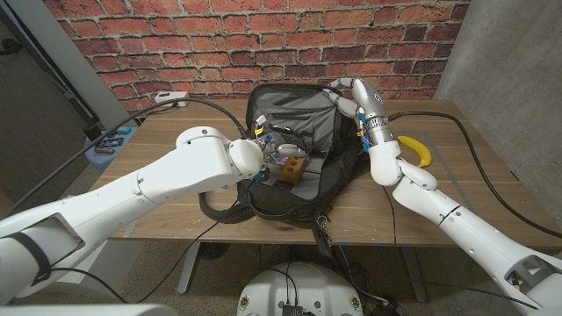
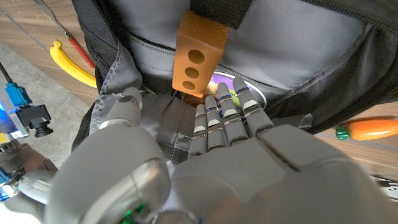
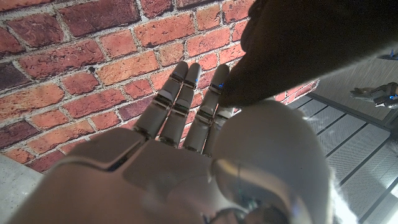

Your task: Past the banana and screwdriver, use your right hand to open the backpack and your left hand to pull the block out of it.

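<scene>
Backpack point(image 1: 303, 145), frame centre, open; right hand point(image 1: 345, 92) clamps its flap upright. Block point(image 1: 291, 167) inside, touching fingertips of left hand point(image 1: 266, 151); left grip: cannot tell.

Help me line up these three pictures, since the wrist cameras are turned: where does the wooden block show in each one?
Head view: the block sits at the picture's middle, inside the open backpack, just beside the left hand.
Left wrist view: the block is at top centre, just beyond the fingertips against the grey lining.
Right wrist view: I cannot find it; the right hand faces the brick wall.
Shared landmark: the backpack, whose dark flap the right hand lifts.
</scene>
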Controlling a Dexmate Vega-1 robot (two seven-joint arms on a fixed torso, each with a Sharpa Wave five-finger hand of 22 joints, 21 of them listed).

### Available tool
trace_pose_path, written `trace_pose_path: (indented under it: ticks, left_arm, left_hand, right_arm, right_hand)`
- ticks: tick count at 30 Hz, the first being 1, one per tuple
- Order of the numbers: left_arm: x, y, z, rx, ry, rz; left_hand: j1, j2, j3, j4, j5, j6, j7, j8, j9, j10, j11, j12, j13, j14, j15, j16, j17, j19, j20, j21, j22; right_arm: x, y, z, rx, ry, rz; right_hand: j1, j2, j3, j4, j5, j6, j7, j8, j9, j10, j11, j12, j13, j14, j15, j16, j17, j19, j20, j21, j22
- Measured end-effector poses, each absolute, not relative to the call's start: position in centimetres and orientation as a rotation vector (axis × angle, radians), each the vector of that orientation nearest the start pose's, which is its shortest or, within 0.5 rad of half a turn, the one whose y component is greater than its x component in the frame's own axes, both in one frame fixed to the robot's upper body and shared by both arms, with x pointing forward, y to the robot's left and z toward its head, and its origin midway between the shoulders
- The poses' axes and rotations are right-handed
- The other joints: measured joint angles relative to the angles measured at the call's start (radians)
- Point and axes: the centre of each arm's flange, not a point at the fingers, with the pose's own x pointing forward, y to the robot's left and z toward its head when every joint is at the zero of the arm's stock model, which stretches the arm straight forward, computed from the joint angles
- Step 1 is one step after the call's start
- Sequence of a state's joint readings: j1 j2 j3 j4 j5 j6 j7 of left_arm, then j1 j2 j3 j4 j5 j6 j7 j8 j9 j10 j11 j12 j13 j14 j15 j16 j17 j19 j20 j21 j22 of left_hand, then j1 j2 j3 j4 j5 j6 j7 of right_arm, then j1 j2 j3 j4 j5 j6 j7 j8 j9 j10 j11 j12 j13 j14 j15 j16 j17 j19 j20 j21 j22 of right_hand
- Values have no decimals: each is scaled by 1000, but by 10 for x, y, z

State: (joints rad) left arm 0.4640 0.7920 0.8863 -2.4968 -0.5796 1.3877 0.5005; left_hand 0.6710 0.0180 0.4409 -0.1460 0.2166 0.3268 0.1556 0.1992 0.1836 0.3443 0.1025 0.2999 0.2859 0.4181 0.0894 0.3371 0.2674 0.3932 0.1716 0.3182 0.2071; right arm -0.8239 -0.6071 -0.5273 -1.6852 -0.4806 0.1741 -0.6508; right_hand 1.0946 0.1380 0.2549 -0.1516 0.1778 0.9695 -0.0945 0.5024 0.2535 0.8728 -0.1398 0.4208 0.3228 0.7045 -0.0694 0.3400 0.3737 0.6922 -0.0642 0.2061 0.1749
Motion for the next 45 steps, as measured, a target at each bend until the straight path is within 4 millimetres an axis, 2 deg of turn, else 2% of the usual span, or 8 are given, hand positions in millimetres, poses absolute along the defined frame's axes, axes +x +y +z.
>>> trace_pose_path:
  ticks: [12,14,16,22,24,33,45]
  left_arm:
    - [451,108,22,1022,-125,-86]
    - [451,109,22,1022,-119,-78]
    - [450,109,22,1020,-112,-74]
    - [450,110,21,1018,-90,-65]
    - [451,110,21,1018,-83,-64]
    - [458,106,23,1018,-60,-70]
    - [471,92,29,1038,-42,-113]
  left_hand:
    - [0,0,-8,-3,0,-4,4,0,0,4,8,0,5,11,11,11,9,7,7,4,5]
    - [0,0,-8,-3,0,-4,4,0,0,4,18,0,7,11,11,19,9,11,11,7,5]
    - [0,0,-8,-3,0,-5,13,0,2,4,18,0,9,15,15,19,11,13,13,7,5]
    - [0,0,-17,-3,0,-5,17,0,5,11,25,0,13,20,20,33,19,27,16,11,5]
    - [0,0,-17,-3,0,-4,25,0,5,11,25,0,14,20,20,33,18,29,18,15,5]
    - [0,0,-25,-3,0,-4,25,0,5,16,30,0,19,23,23,44,23,33,22,15,5]
    - [0,0,-32,-1,0,-18,39,0,2,16,55,0,23,29,29,51,32,36,25,15,5]
  right_arm:
    - [553,-191,61,-841,-1220,-265]
    - [555,-191,62,-841,-1219,-262]
    - [556,-190,62,-841,-1218,-258]
    - [560,-190,63,-842,-1214,-249]
    - [561,-190,63,-842,-1213,-247]
    - [565,-191,65,-839,-1211,-240]
    - [565,-192,65,-834,-1215,-236]
  right_hand:
    - [0,0,-4,4,-1,0,0,-3,0,0,0,0,0,0,0,0,0,0,0,0,0]
    - [0,0,-4,4,-1,0,0,0,0,0,0,0,0,0,0,0,0,0,0,0,0]
    - [0,0,-4,4,-1,0,0,1,0,0,0,0,0,0,0,-4,0,0,0,0,0]
    - [0,0,-4,4,-1,0,0,1,-1,0,0,0,0,0,0,-4,5,0,0,0,0]
    - [0,0,-4,4,-1,0,0,1,-1,0,0,0,0,0,0,-4,5,0,0,0,0]
    - [1,-1,-4,4,-2,0,0,5,-1,0,0,0,0,0,0,-4,5,0,0,0,0]
    - [2,-2,-4,4,0,-2,2,5,0,0,0,0,4,3,3,-8,4,0,0,0,0]
